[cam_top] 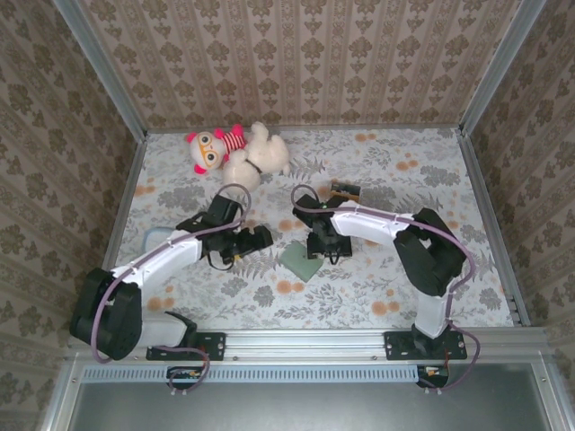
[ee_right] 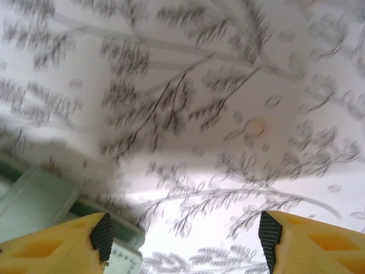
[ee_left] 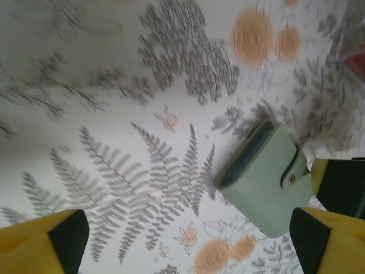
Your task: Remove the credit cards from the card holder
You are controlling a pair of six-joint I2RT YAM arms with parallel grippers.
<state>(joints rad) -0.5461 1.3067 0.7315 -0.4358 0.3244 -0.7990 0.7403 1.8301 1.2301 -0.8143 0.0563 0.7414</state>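
The card holder [cam_top: 303,261] is a grey-green wallet lying flat on the floral tablecloth between the two arms. In the left wrist view the card holder [ee_left: 263,185] is folded shut, its snap tab fastened, with a dark edge showing along its spine. The credit cards are hidden inside it. My left gripper [cam_top: 260,239] [ee_left: 188,237] hovers open just left of the wallet, with only cloth between its fingers. My right gripper [cam_top: 322,250] [ee_right: 185,234] stands open at the wallet's upper right; a corner of the card holder [ee_right: 34,200] lies beside its left fingertip [ee_right: 102,235].
A white and red plush toy [cam_top: 238,153] lies at the back of the table. A small dark box [cam_top: 345,190] sits behind the right arm, and a pale blue object [cam_top: 154,239] lies by the left arm. Patterned walls enclose the table.
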